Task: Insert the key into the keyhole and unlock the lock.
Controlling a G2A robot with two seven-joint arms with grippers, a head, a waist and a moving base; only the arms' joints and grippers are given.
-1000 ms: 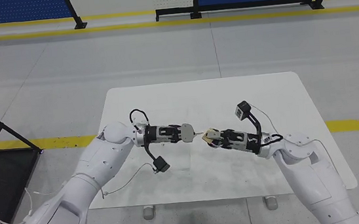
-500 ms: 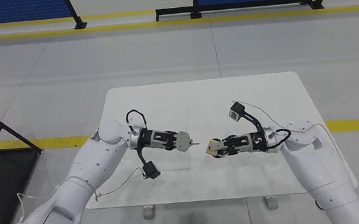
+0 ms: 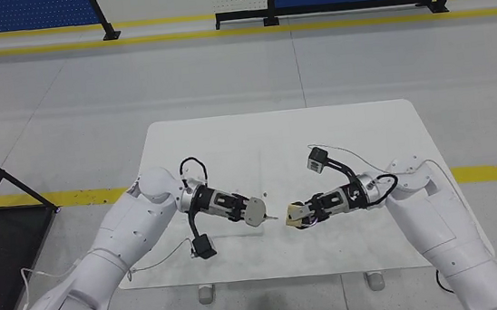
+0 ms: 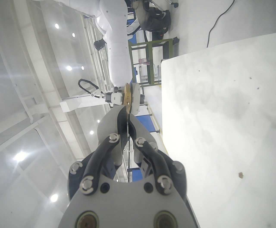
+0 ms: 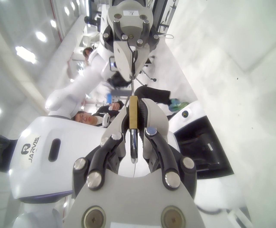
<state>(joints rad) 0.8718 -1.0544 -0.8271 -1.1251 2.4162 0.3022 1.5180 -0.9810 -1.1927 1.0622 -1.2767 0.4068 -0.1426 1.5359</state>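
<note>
I hold both arms over the bench (image 3: 365,134), near the middle of its front edge. Bare surface runs toward the far edge and both side edges. The left fingers (image 4: 108,127) pinch the key (image 5: 133,87), its long axis roughly along the front edge and its tip toward the right edge. The right fingers (image 5: 156,114) clamp the lock (image 5: 133,114), shackle back toward the wrist. The key tip sits just short of the lock's end face. They do not touch.

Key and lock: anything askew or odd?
Nothing stands out. The left gripper is shut on the key, the right gripper on the lock. The key tip points at the lock, roughly in line, with a gap between them; not yet inserted. A few dark specks lie on the table.
</note>
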